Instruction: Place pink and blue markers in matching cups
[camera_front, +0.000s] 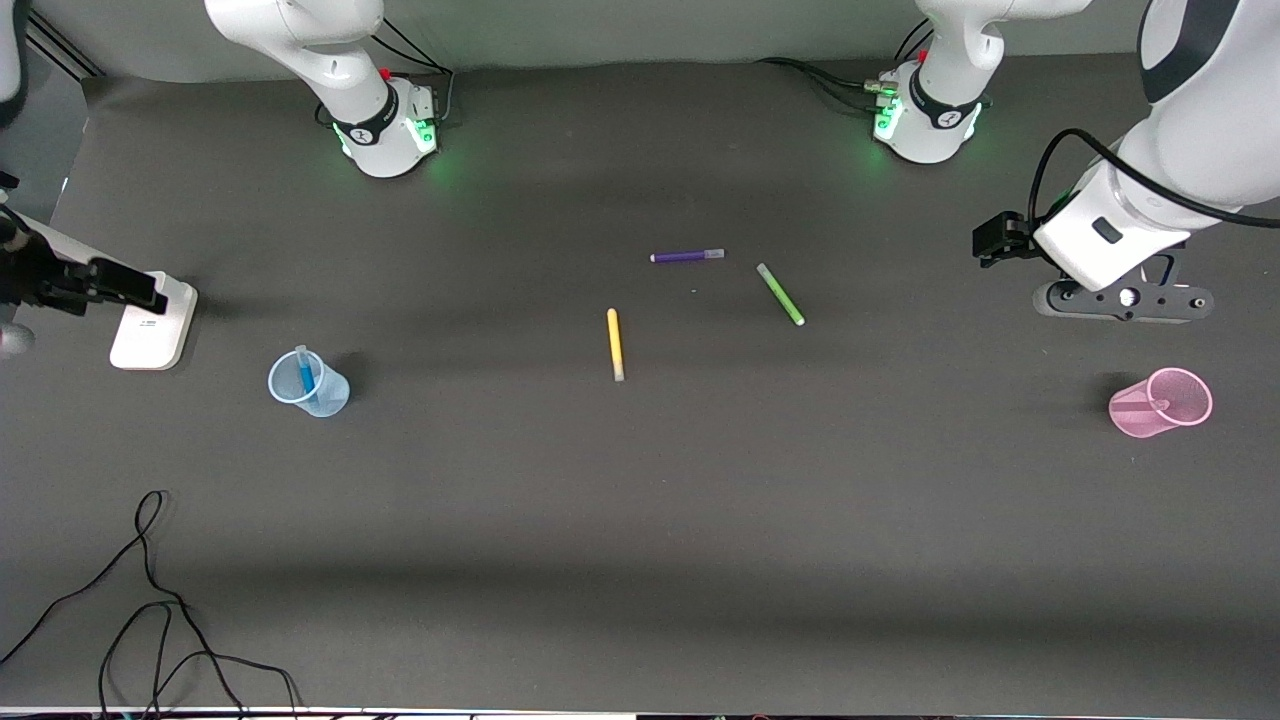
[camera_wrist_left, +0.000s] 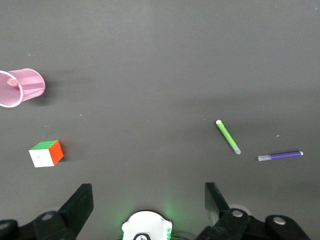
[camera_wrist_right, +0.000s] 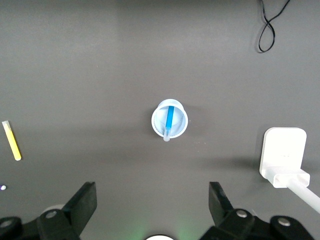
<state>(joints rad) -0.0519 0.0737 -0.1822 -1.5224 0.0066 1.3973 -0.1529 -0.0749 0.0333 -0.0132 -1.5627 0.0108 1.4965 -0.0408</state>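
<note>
Blue marker (camera_front: 305, 372) upright in blue cup (camera_front: 310, 385) near table (camera_front: 640, 520) edge at right arm's end; right gripper (camera_wrist_right: 152, 210) above, open, empty. Pink marker (camera_front: 1140, 406) inside upright pink cup (camera_front: 1160, 402); left gripper (camera_wrist_left: 147, 207) open, empty, nearer.

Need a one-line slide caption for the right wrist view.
Blue marker stands in the blue cup; open right tool above it.

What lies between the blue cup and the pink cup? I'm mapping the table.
In the front view, the yellow, purple and green markers lie roughly between blue cup and pink cup.
</note>
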